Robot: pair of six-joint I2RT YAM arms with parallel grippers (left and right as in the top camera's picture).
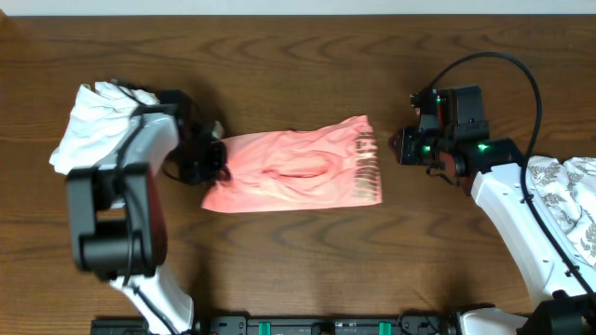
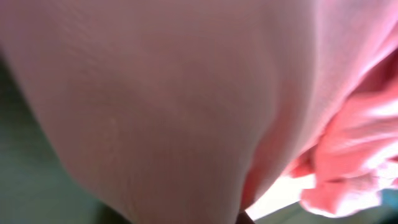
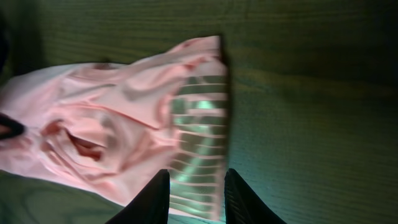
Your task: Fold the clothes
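Observation:
The clothes (image 1: 298, 172) are a salmon-pink garment lying crumpled in the middle of the table, with pale lettering (image 1: 365, 167) across the right end. My left gripper (image 1: 212, 160) is at the garment's left edge and shut on it. Pink fabric (image 2: 186, 93) fills the left wrist view and hides the fingers. My right gripper (image 1: 399, 147) hovers just right of the garment, apart from it. In the right wrist view its fingers (image 3: 152, 199) stand open above the lettered end (image 3: 199, 124), with nothing between them.
A plain white folded garment (image 1: 98, 126) lies at the far left, behind my left arm. A white cloth with grey leaf print (image 1: 568, 200) lies at the right edge beside my right arm. The table (image 1: 298, 56) is dark wood.

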